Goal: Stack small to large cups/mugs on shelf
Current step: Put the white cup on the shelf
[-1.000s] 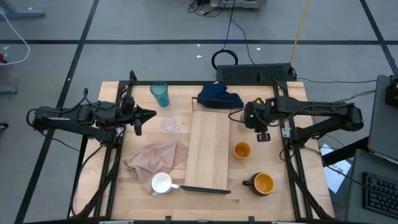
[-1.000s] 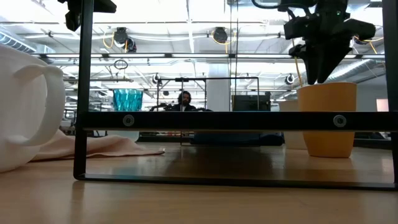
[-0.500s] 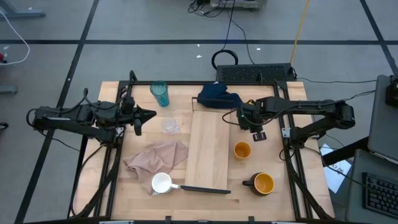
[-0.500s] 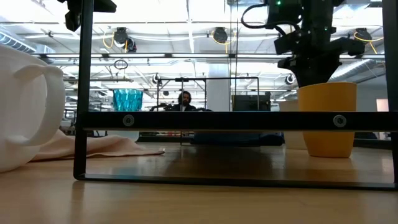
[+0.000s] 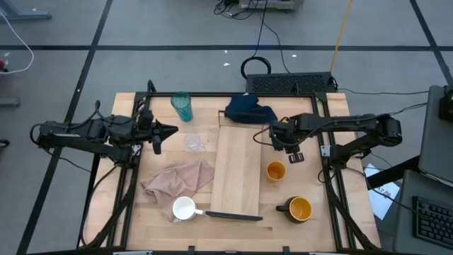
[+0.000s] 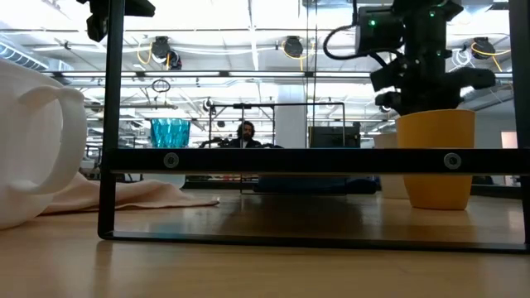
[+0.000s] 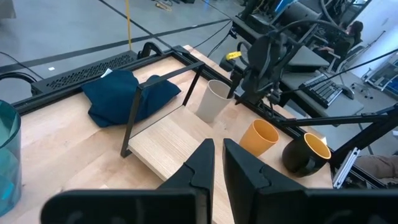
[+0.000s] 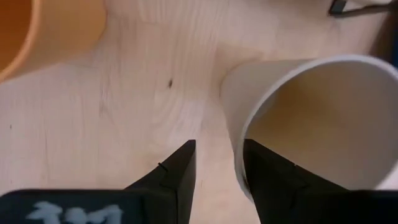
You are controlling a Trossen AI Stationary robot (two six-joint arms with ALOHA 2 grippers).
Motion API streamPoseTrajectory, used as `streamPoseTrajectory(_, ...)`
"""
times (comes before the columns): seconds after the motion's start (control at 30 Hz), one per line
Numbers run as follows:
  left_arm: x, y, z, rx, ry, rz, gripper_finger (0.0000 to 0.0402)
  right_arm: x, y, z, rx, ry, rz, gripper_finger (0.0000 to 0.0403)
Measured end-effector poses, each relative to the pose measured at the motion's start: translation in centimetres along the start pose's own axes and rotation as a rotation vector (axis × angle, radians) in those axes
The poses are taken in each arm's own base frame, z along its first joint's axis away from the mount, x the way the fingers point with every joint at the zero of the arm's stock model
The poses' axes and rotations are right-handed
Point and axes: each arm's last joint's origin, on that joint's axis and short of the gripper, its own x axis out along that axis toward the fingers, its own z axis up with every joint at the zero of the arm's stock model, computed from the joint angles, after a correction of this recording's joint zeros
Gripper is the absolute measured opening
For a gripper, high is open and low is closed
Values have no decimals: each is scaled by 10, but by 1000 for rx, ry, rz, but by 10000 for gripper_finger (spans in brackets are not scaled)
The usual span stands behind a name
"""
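My right gripper (image 5: 278, 136) (image 8: 219, 174) is open, pointing down over the beige cup (image 8: 311, 112) (image 7: 214, 99). The cup stands upright on the table just right of the shelf (image 5: 237, 177). One finger (image 8: 267, 177) is over the cup's mouth and the other (image 8: 180, 171) is outside its wall. My left gripper (image 5: 170, 129) (image 7: 219, 162) is shut and empty at the table's left. On the table stand the orange cup (image 5: 275, 171), the dark yellow-lined mug (image 5: 298, 208), the white mug (image 5: 184, 208), the clear cup (image 5: 192, 143) and the teal tumbler (image 5: 182, 106). My right gripper comes from above with the beige cup's side wall (image 8: 239, 143) at the rim between its two fingers. I cannot tell whether either finger touches the wall. The cup stands upright on the table.
A beige cloth (image 5: 180, 177) lies left of the shelf and a dark blue cloth (image 5: 249, 110) lies at its far end. A black frame runs around the table's edges (image 5: 325, 177). In the low view the orange cup (image 6: 436, 157) hides my right gripper's fingertips.
My right gripper has moved down, onto the beige cup's rim. The cups have stayed in place.
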Motion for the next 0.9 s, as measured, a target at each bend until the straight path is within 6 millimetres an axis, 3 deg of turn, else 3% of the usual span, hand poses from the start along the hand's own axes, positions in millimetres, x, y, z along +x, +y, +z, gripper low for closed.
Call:
streamPoseTrajectory(0.13, 0, 0, 0, 0, 0, 0, 33, 5, 1, -2, 17, 13, 5, 99)
streamPoseTrajectory(0.37, 0, 0, 0, 0, 0, 0, 33, 5, 1, -2, 42, 14, 5, 8)
streamPoseTrajectory(0.67, 0, 0, 0, 0, 0, 0, 33, 1, 3, -6, 80, 38, 12, 2)
streamPoseTrajectory(0.9, 0, 0, 0, 4, 0, 0, 33, -29, 0, -7, 117, 26, -24, 1)
